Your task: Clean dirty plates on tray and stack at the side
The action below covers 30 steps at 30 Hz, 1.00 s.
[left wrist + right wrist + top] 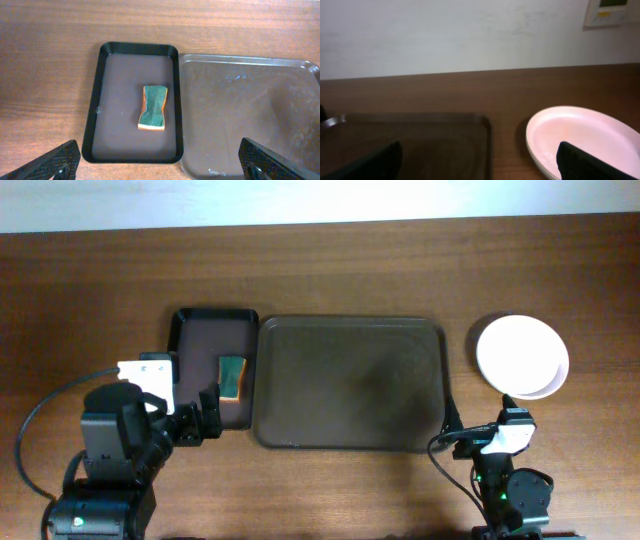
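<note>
Left gripper point(205, 418) and right gripper point(480, 428) both hung wide, empty. Plates point(522, 357) sat stacked on the tabletop point(100, 280) beside the tray point(350, 380); a careless swing of the right gripper might knock them askew.

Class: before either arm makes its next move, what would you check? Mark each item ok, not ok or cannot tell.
1. The tray holds no plates: ok.
2. The plates are stacked on the tabletop beside the tray: ok.
3. Three plates in the stack: cannot tell.
4. Top plate free of smears: ok.
5. The sponge lies in the small black tray: ok.
6. The left gripper and right gripper are open and empty: ok.
</note>
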Each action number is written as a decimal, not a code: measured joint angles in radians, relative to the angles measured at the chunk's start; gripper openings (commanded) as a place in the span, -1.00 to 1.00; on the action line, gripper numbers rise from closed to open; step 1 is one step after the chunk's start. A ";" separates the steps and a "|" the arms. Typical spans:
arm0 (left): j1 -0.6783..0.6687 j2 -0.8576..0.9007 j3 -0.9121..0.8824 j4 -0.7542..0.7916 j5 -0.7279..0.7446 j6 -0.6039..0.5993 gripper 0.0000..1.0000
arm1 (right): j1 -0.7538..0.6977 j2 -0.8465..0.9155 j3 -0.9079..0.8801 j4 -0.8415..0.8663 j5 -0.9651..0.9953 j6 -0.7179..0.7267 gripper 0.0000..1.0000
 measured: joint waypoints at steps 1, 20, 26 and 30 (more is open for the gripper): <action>0.000 0.000 0.000 -0.001 0.000 0.000 0.99 | 0.000 0.000 0.000 -0.001 -0.007 -0.003 0.97; 0.000 0.000 0.000 -0.001 0.000 0.000 0.99 | 0.000 0.000 0.000 -0.001 -0.013 -0.009 0.97; 0.000 -0.045 -0.012 0.016 -0.002 0.000 0.99 | 0.000 0.000 0.000 -0.001 -0.013 -0.009 0.97; 0.039 -0.254 -0.267 0.298 -0.012 0.000 0.99 | 0.000 0.000 0.000 -0.002 -0.017 -0.008 0.97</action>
